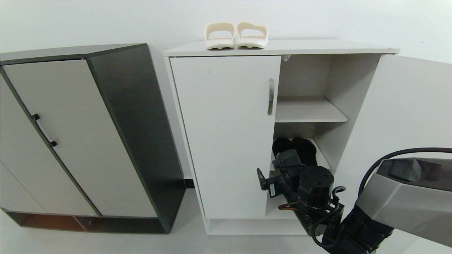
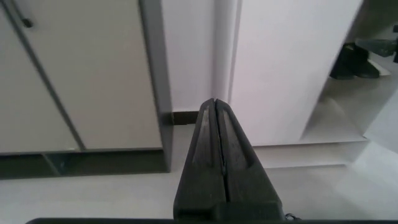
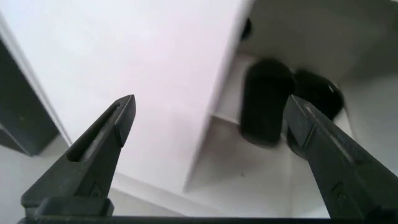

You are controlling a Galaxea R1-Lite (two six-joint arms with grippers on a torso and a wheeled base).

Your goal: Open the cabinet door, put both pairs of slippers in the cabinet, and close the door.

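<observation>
The right gripper [image 1: 273, 169] sits nearest, low in front of the white cabinet [image 1: 317, 47], at the mouth of its open compartment. Its two fingers are spread wide with nothing between them. In the right wrist view the same gripper [image 3: 210, 106] frames the black slippers [image 3: 268, 106] beyond it, apart from both fingers.

The black slippers [image 1: 295, 150] are one pair, two side by side, on the lower shelf inside the cabinet. The second pair, the cream slippers [image 1: 236, 35], two side by side, stands on the cabinet's top, above the closed door. That makes two pairs, four slippers: one pair inside and one pair on top.

The cabinet has two doors. The closed door [image 1: 226, 141] carries one upright metal handle [image 1: 271, 96] at its inner edge. The open door [image 1: 406, 113] is swung out wide on the other side. One upper shelf [image 1: 310, 113] shows inside, above the black pair.

The left gripper [image 2: 215, 109] has its fingers pressed together on nothing, low before the cabinet's closed-door side.

One dark cabinet [image 1: 134, 134] stands just beside the white cabinet, its doors closed.
</observation>
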